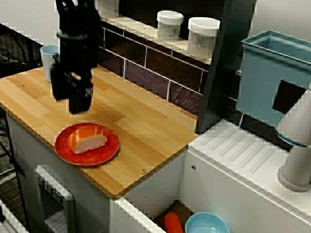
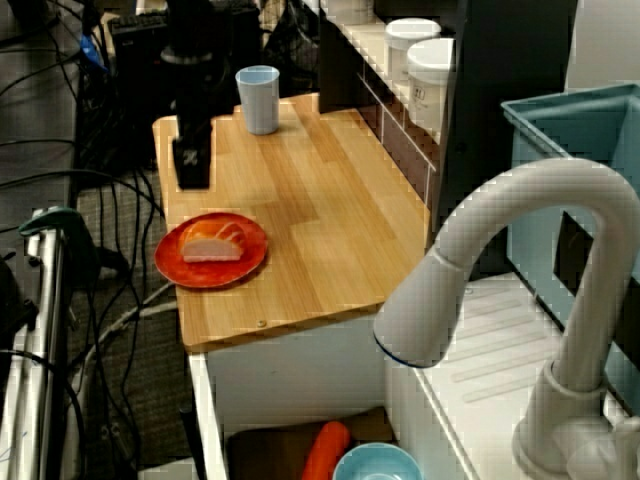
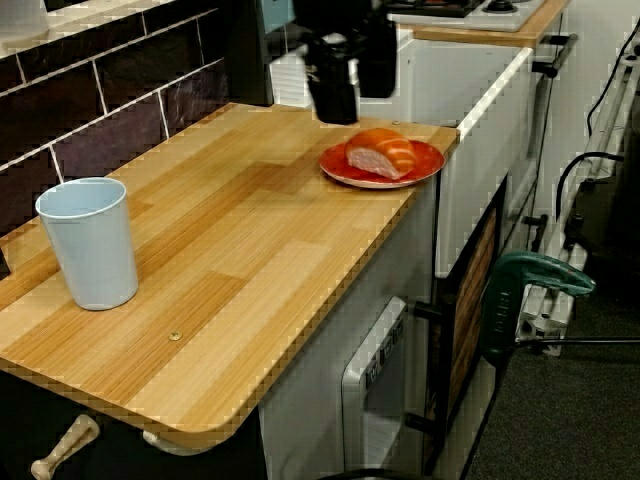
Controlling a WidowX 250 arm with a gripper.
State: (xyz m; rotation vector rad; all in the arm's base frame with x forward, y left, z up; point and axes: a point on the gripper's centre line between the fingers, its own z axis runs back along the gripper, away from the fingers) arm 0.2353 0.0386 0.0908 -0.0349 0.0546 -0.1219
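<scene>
View from above: high, at front of counter (image 1: pixel 146 121), faces down twd tiled wall (image 1: pixel 146 63), mid range. View from sink end: behind faucet (image 2: pixel 520 230), looks along counter twd cup (image 2: pixel 258 98), farther off. View from cup end: low, close to cup, faces opp. way. All 3 share counter w/ red plate (image 1: pixel 87 160).

Counted: one red plate (image 1: pixel 65 151), one salmon sushi piece (image 1: pixel 88 141), one pale blue cup (image 3: pixel 90 240), three white jars (image 1: pixel 170 25), one blue bowl (image 1: pixel 206 225), one carrot (image 2: pixel 325 450).

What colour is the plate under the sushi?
Red, with an orange tint. The plate shows best in the view from above.
</scene>
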